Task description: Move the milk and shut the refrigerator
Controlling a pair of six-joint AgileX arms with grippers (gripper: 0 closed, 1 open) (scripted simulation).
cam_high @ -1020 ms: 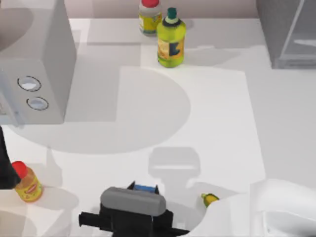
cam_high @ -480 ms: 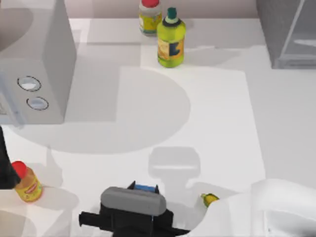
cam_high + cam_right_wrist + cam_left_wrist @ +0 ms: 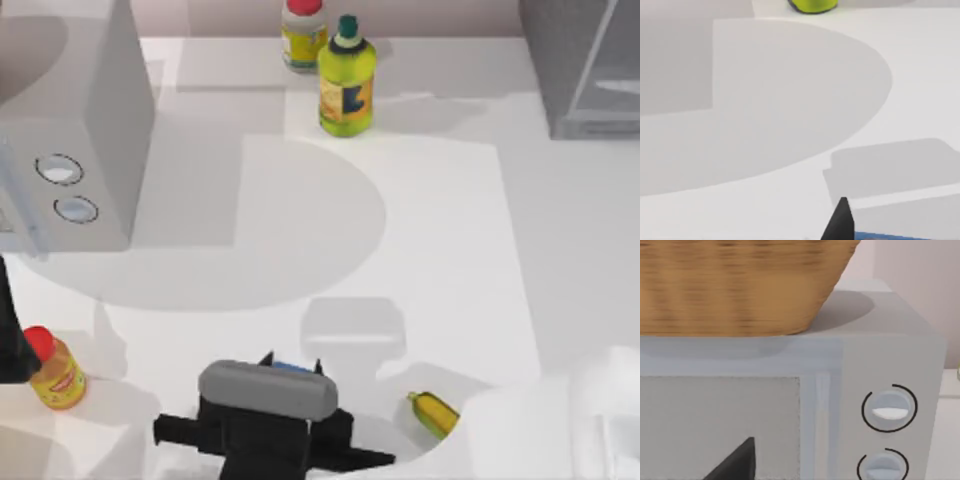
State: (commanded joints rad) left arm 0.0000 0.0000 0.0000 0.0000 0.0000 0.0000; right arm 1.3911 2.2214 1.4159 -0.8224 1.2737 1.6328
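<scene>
The right gripper (image 3: 290,372) sits low over the near edge of the white table (image 3: 440,250), a little left of centre in the top view, its black body and grey housing covering most of the small blue-topped milk carton (image 3: 291,366). A sliver of blue shows between the two dark fingertips (image 3: 267,360), so the jaws seem to be clamped on the carton (though the housing hides the actual contact). In the right wrist view one black fingertip (image 3: 840,220) stands beside the carton's blue edge (image 3: 890,235).

The large grey refrigerator cabinet (image 3: 585,65) stands at the far right corner, well apart from the milk, its flat door panel swung open.

The left arm is parked at the table's left edge; whether its pincer is released or clenched I cannot tell. Its wrist camera faces the grey box with two round dials (image 3: 888,410), a woven wicker basket (image 3: 740,285) resting on top.
</scene>
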